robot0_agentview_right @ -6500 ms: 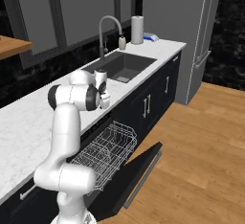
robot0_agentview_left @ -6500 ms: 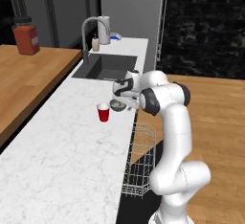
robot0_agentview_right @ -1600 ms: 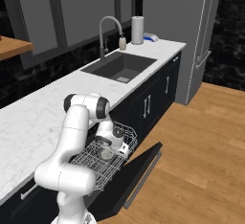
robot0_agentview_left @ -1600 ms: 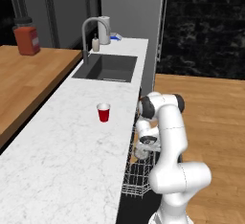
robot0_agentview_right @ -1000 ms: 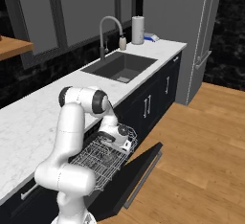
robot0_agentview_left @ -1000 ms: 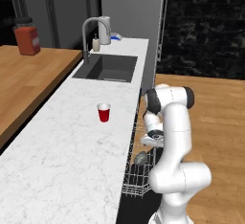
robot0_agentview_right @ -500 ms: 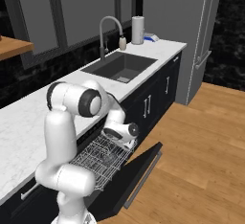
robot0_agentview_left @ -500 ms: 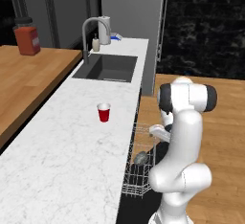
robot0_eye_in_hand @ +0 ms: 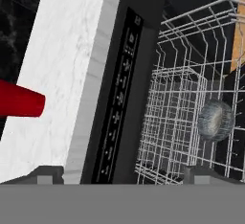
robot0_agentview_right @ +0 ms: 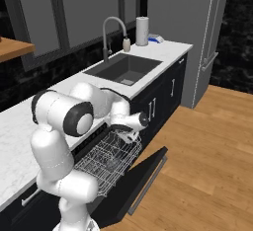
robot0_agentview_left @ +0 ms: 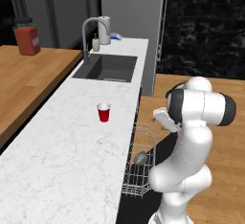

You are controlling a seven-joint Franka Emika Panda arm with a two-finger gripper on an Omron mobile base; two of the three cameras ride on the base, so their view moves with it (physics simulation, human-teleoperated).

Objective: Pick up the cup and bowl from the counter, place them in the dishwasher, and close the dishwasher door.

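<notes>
Our gripper [robot0_agentview_right: 129, 135] hangs empty over the rack [robot0_agentview_right: 106, 162], where the bowl [robot0_eye_in_hand: 216, 119] lies. The cup [robot0_agentview_left: 104, 112] stands on the worktop [robot0_agentview_left: 67, 151], beyond the edge and to our left.

A rendered home kitchen is showing here. A long white marble counter [robot0_agentview_left: 67, 156] is running over dark cabinets [robot0_agentview_right: 165, 94], with a black sink [robot0_agentview_left: 110, 67] and curved steel faucet [robot0_agentview_left: 88, 34] sitting at 12 o'clock from the arm. A tall grey refrigerator [robot0_agentview_right: 197, 32] is standing at 1 o'clock, a dishwasher [robot0_agentview_right: 106, 158] is lying open with its white wire rack pulled out, and wooden flooring [robot0_agentview_right: 207, 156] is stretching away at 3 o'clock.
</notes>
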